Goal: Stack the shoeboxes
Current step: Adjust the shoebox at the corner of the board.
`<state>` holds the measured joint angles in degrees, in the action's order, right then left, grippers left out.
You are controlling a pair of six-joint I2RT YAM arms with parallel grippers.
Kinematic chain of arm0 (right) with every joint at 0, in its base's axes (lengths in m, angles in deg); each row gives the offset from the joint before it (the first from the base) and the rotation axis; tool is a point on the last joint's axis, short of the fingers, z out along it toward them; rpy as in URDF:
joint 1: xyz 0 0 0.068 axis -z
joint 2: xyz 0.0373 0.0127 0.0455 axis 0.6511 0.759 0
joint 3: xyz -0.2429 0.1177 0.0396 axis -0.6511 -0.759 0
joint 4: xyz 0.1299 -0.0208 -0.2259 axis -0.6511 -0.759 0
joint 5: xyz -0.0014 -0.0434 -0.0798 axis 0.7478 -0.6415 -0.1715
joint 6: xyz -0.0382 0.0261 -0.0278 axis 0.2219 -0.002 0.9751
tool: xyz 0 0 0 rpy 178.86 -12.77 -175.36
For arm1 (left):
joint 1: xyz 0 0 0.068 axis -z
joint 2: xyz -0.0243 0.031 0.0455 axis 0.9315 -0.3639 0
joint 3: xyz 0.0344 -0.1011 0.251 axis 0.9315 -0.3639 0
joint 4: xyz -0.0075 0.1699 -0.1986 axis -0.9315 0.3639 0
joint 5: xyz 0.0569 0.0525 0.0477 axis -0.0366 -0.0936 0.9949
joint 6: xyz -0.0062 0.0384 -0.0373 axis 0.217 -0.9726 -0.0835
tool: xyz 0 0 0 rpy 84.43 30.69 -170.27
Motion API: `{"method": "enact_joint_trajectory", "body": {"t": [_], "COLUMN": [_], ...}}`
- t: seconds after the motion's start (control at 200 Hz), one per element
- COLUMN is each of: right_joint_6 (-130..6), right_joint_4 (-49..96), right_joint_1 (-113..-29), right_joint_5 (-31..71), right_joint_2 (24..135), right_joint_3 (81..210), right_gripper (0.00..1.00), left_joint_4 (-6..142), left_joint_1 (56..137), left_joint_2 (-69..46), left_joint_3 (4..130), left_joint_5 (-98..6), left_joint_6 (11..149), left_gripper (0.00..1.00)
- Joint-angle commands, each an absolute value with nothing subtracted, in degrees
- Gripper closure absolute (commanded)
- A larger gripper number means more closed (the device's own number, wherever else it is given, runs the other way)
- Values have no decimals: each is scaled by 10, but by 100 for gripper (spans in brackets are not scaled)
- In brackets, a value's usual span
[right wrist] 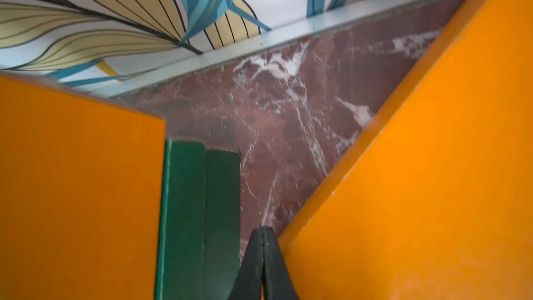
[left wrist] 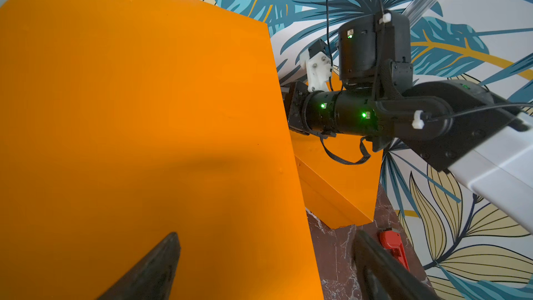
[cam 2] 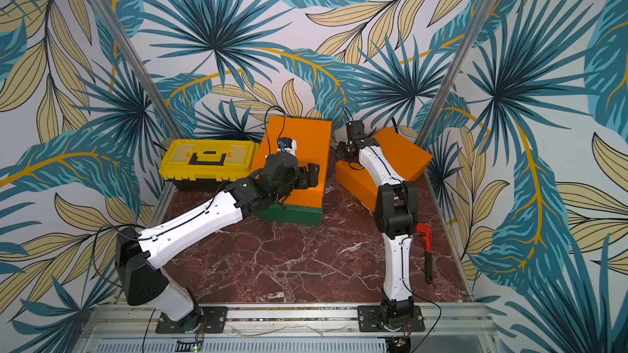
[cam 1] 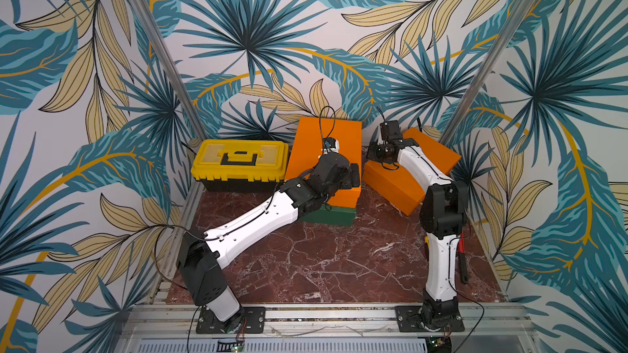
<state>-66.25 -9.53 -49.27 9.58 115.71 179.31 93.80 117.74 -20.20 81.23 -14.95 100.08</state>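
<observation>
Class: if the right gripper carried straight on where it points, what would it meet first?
Probably the bare marble tabletop between the green shoebox and the loose orange shoebox; depth is unclear.

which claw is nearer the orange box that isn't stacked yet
Right. The right claw is shut beside the loose orange box; the left claw is open over the stacked orange box's edge.

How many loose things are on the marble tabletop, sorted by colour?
Orange shoeboxes: 2
Green shoebox: 1
Yellow-and-black toolbox: 1
Red wrench: 1
Total: 5
</observation>
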Motion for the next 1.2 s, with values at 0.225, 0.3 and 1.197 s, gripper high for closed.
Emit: {"method": "enact_joint_trajectory", "body": {"t": [0.225,0.3,1.197], "right_joint_6": [-696,-699,-702], "right_joint_4": [-72,-57,-138], "right_joint_1": [-492,-495,-393], "right_joint_5": [120,135,69], "right_joint_2": [1034,996,597], "right_joint_3": [1580,1535,1294], "right_gripper": [92,92,19], "left_joint_4": [954,959,1055], "left_joint_1": [1221,1233,1289], "left_joint_2": [-171,-172,-476], "left_joint_3": [802,809,1175], "left_joint_5": [-119,-114,-270], "left_joint_6": [999,996,932], "left_gripper": [6,6,0]}}
